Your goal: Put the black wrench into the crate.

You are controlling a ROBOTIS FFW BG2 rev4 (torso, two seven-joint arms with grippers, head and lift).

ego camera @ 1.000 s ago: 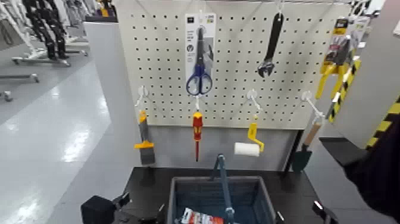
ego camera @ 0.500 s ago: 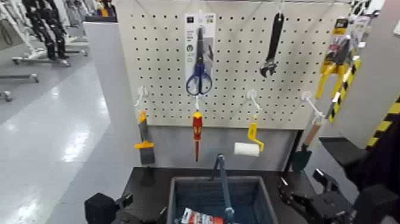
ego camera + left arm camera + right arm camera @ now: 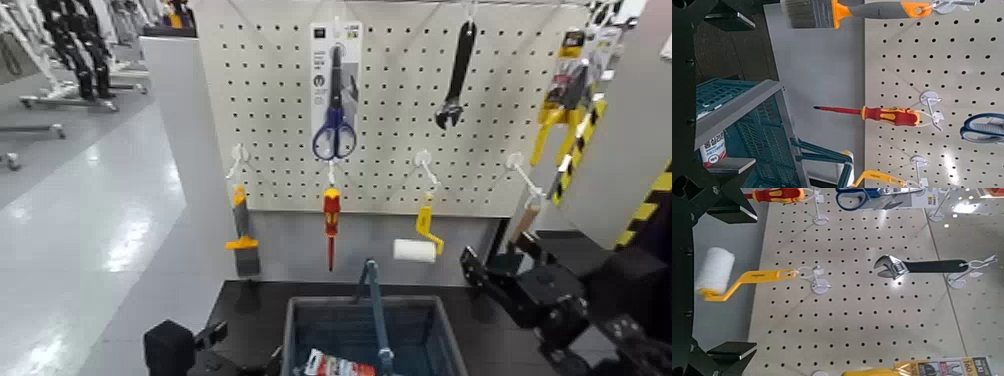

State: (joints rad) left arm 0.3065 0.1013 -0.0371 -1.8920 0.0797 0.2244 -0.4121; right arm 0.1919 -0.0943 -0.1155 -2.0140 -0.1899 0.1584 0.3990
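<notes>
1. Saw the black adjustable wrench (image 3: 457,75) hanging on the pegboard (image 3: 400,100) between one and two o'clock in the head view, handle up, silvery jaw pointing to six.
2. Held the right gripper (image 3: 497,250) at four o'clock, fingers released and spread wide, gripping nothing.
3. Left the wrench well apart from those fingers, higher up, between eleven and twelve o'clock from them; touched it with neither.
4. Showed the mini paint roller (image 3: 416,248) near nine o'clock from the right gripper, and the wooden-handled trowel (image 3: 515,250) partly hidden behind it.
5. Kept the left gripper (image 3: 247,343) low at seven o'clock, fingers released and empty, just beside the crate (image 3: 440,330).
6. Set the crate at six o'clock on the black table (image 3: 250,300), bar handle across, with a red-and-white packet (image 3: 335,366) inside.
7. Hung the blue-handled scissors (image 3: 334,120) at twelve o'clock, the red-and-yellow screwdriver (image 3: 332,225) directly below toward six, and the paintbrush (image 3: 243,235) near eight.
</notes>
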